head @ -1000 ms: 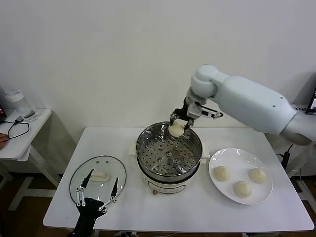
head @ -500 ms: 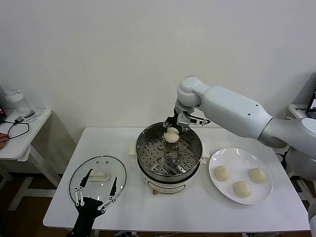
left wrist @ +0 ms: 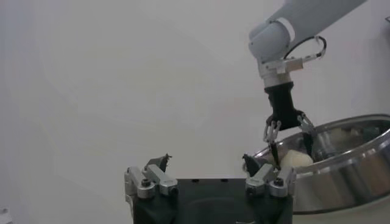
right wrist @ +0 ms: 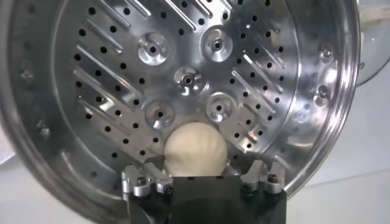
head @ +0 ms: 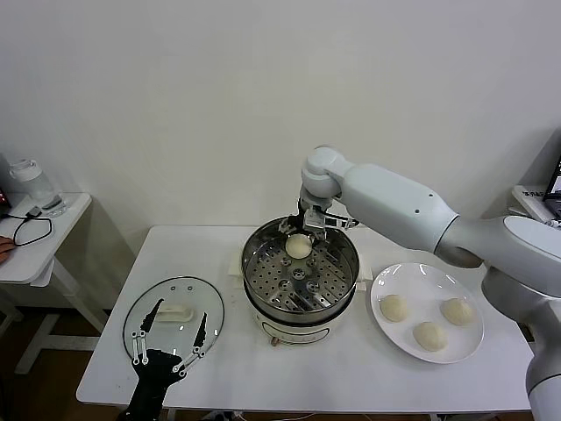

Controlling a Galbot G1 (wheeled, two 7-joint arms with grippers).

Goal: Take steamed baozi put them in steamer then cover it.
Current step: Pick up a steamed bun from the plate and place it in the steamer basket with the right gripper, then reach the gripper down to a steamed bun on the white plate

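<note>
Waiting nearest, the left gripper (head: 166, 338) hovers over the cover (head: 173, 317) on the worktop (head: 351, 368), fingers wide, likely ready to lift it. Three baozi (head: 429, 335) sit on the plate (head: 427, 279). Farther back, the right gripper (head: 307, 230) hangs over the steamer (head: 300, 268), fingers spread. Its wrist view shows the fourth baozi (right wrist: 195, 151) resting on the perforated floor.

One steamed baozi (right wrist: 194, 150) lies on the perforated floor of the steamer (right wrist: 73, 91), close to the shiny side wall and off from the centre boss. The right gripper (right wrist: 204, 178) hangs directly above it, jaws spread wide to either side of the bun and clear of it. Beyond the steamer's rim a strip of white surface (right wrist: 359, 158) shows.
</note>
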